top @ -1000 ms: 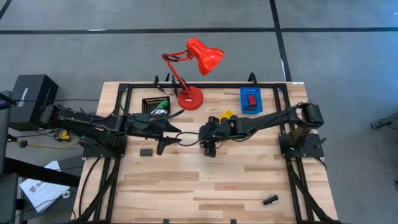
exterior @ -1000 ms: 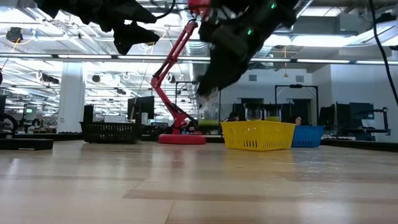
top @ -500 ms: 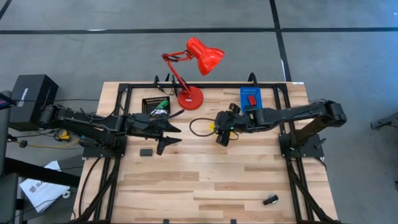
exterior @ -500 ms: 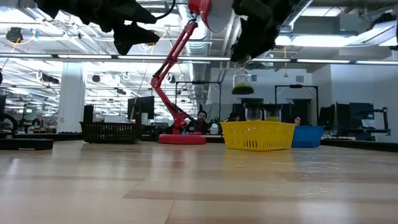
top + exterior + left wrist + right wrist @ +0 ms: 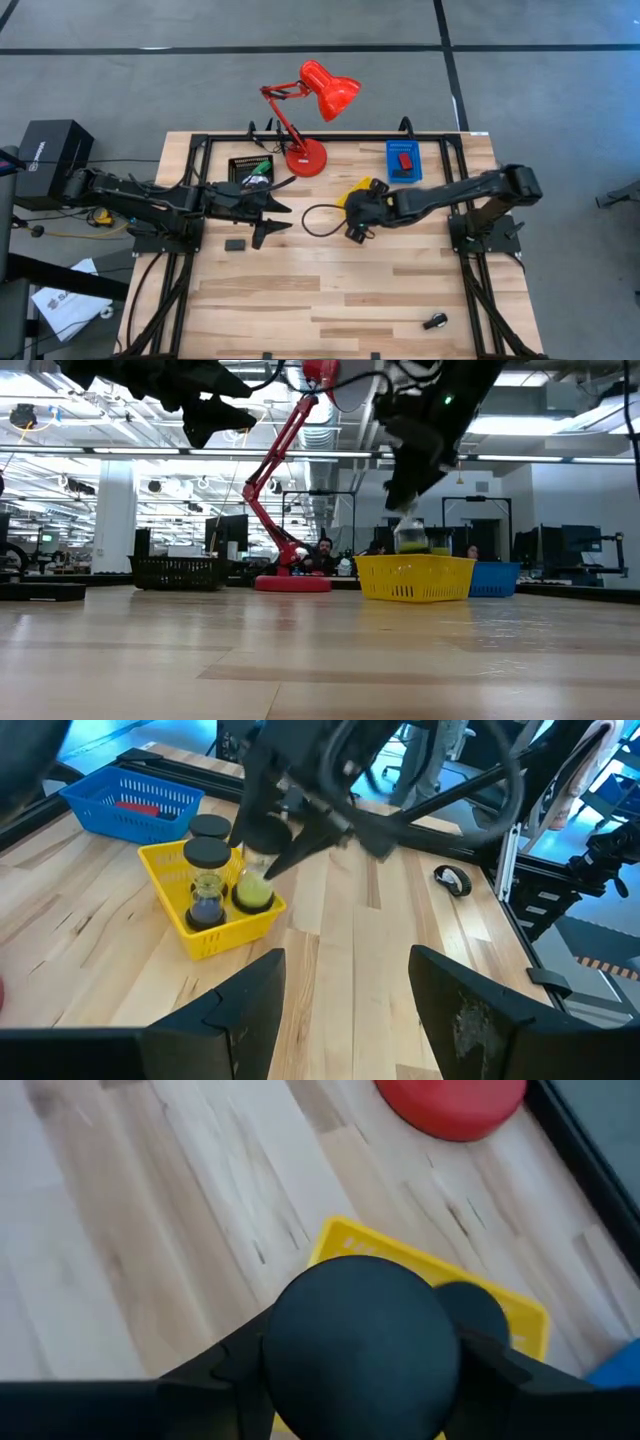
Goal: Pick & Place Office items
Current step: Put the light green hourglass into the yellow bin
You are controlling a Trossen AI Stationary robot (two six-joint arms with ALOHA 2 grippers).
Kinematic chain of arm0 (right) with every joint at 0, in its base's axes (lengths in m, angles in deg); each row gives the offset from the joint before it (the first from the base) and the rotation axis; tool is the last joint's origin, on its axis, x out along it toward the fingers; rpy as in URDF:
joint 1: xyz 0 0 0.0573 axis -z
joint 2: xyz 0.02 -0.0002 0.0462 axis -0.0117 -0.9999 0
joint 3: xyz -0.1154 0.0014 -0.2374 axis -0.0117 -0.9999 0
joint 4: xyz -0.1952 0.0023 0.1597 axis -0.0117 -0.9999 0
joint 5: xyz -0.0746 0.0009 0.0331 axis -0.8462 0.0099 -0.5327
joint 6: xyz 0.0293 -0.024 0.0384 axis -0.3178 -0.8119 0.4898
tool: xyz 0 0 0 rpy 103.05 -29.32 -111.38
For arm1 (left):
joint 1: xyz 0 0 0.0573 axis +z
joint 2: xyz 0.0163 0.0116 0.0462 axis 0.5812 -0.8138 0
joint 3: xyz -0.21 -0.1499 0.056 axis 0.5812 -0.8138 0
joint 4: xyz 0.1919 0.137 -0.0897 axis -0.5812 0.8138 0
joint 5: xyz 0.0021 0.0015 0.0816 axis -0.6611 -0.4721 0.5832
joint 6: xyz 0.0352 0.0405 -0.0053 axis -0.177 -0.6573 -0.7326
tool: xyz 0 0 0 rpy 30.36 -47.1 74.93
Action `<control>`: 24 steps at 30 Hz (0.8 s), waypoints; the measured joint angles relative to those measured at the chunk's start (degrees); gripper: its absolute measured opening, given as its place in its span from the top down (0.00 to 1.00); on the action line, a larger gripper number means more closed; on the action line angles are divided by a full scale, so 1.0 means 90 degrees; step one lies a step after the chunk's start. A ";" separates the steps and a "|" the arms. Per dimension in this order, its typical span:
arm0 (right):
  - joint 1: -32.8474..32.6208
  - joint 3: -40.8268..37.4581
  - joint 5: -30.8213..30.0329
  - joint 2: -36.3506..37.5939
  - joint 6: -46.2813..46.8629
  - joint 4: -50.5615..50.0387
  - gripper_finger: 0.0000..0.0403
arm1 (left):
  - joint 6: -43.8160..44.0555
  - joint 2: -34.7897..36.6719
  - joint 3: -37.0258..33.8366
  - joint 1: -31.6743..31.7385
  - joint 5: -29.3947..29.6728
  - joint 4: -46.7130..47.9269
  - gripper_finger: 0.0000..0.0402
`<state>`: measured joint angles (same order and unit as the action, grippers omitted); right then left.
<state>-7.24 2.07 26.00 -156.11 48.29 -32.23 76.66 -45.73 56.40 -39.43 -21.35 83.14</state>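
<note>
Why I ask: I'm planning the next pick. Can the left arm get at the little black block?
Probably yes: the left gripper hangs open right by the block, nothing lying between them.

Bright even overhead light, soft shadows, backlit silhouetted arms, blurred right wrist close-up

high: overhead | low: tabletop-level | wrists: close | shared: yellow tray (image 5: pixel 414 577)

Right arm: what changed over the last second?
Holding a black-capped jar of green stuff, the right end effector swung from table centre toward the yellow tray and lowered the jar into it, still gripped. The left end effector and red lamp stayed put.
</note>
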 joint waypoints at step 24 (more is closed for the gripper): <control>-0.0050 0.0000 -0.0404 -0.0280 0.0210 -0.0029 0.49 | 0.0002 0.0000 -0.0281 0.0011 0.0014 -0.0087 0.48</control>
<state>-7.69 2.08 22.36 -158.63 50.18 -32.50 76.69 -45.73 53.87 -39.34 -21.22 82.36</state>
